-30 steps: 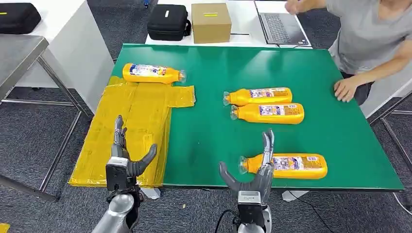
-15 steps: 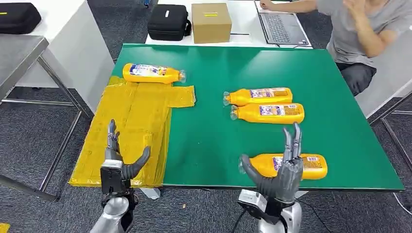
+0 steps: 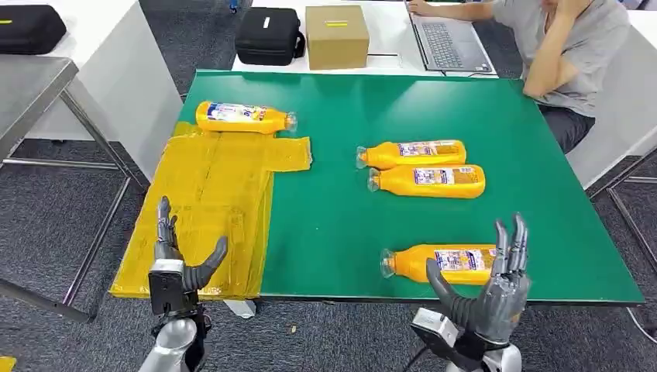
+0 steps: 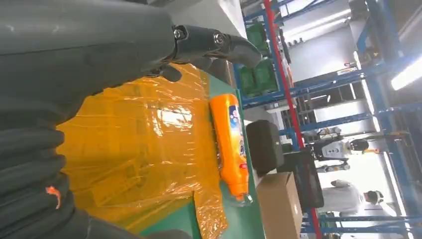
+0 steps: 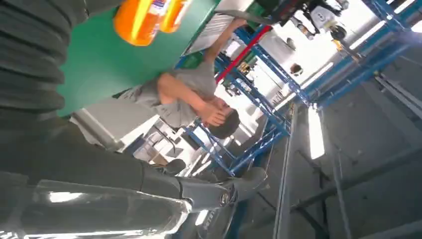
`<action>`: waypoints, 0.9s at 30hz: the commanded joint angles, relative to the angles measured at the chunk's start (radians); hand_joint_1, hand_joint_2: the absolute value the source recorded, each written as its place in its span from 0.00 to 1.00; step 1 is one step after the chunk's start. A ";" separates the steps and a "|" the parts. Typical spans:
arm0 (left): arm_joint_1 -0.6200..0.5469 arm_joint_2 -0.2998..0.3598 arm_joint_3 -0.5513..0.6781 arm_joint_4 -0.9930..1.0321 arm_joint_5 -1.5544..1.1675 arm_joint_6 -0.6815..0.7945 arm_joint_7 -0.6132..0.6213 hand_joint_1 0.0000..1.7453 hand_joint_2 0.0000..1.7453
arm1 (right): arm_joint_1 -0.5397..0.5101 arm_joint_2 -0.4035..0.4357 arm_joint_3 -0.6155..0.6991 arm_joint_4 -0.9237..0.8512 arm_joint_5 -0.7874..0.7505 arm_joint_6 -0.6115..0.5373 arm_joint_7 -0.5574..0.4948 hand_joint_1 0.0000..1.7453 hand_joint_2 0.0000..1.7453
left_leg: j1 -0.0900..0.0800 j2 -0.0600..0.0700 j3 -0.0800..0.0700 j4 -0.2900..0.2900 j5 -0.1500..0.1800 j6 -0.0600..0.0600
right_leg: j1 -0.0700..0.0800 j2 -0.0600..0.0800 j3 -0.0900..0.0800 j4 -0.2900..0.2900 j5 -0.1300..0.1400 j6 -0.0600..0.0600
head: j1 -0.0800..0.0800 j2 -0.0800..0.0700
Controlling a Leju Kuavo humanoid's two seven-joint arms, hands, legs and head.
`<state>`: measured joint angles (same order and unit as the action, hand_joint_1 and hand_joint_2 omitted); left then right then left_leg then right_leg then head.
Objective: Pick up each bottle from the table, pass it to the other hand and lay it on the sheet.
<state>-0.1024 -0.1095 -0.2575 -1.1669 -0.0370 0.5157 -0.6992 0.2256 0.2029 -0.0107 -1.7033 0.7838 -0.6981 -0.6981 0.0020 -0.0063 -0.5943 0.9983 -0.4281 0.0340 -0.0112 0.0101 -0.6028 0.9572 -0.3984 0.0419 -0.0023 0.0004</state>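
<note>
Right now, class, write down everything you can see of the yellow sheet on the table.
The yellow sheet looks like thin, glossy, crinkled plastic, with shiny creases in the left wrist view. It lies flat over the near left corner of the green table, its left edge following the table's side. Its far end is wider, with a flap reaching right. One orange bottle lies on its side along the sheet's far edge. The left hand hovers open by its near edge, not touching it.
</note>
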 commanded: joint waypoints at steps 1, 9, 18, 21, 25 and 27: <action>-0.003 -0.008 0.053 0.028 -0.004 -0.046 0.009 0.00 1.00 | 0.015 -0.061 -0.047 0.228 0.069 0.000 0.000 0.00 1.00 | 0.001 0.000 0.004 -0.002 -0.001 -0.001 | 0.001 -0.001 0.004 -0.002 -0.001 -0.001 | 0.000 0.000; 0.004 -0.015 0.056 0.015 -0.001 -0.054 0.016 0.00 1.00 | 0.041 -0.095 -0.041 0.157 0.143 0.000 0.104 0.00 1.00 | 0.000 0.000 0.003 -0.001 -0.001 -0.001 | 0.000 -0.001 0.003 -0.001 -0.001 -0.001 | -0.001 0.000; 0.017 -0.017 0.066 0.006 -0.019 -0.055 0.039 0.00 1.00 | 0.084 -0.142 -0.048 0.077 0.174 0.067 0.224 0.00 1.00 | 0.000 0.000 0.003 0.000 -0.001 -0.001 | 0.000 -0.001 0.002 0.000 -0.002 -0.001 | -0.001 0.000; 0.021 -0.022 0.070 0.005 -0.020 -0.057 0.040 0.00 1.00 | 0.088 -0.150 -0.064 0.099 0.192 0.066 0.217 0.00 1.00 | 0.000 -0.001 0.002 0.000 -0.001 -0.001 | 0.000 -0.002 0.002 0.000 -0.002 -0.001 | -0.001 0.000; 0.021 -0.023 0.070 0.004 -0.021 -0.057 0.040 0.00 1.00 | 0.084 -0.151 -0.066 0.106 0.192 0.066 0.216 0.00 1.00 | 0.000 0.000 0.002 -0.001 -0.001 -0.001 | 0.000 -0.001 0.001 0.000 -0.001 -0.001 | -0.001 0.000; 0.020 -0.023 0.070 0.004 -0.021 -0.056 0.040 0.00 1.00 | 0.081 -0.149 -0.066 0.110 0.192 0.065 0.215 0.00 1.00 | 0.000 0.000 0.003 -0.001 -0.001 -0.001 | 0.000 -0.001 0.002 0.000 -0.001 -0.001 | -0.001 0.000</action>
<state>-0.0716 -0.1213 -0.2133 -1.1780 -0.0553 0.4639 -0.6657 0.3102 0.0793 -0.0549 -1.6102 0.9735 -0.6405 -0.4829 0.0018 -0.0059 -0.5944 0.9983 -0.4284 0.0340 -0.0113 0.0102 -0.6033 0.9572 -0.3985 0.0420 -0.0034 0.0004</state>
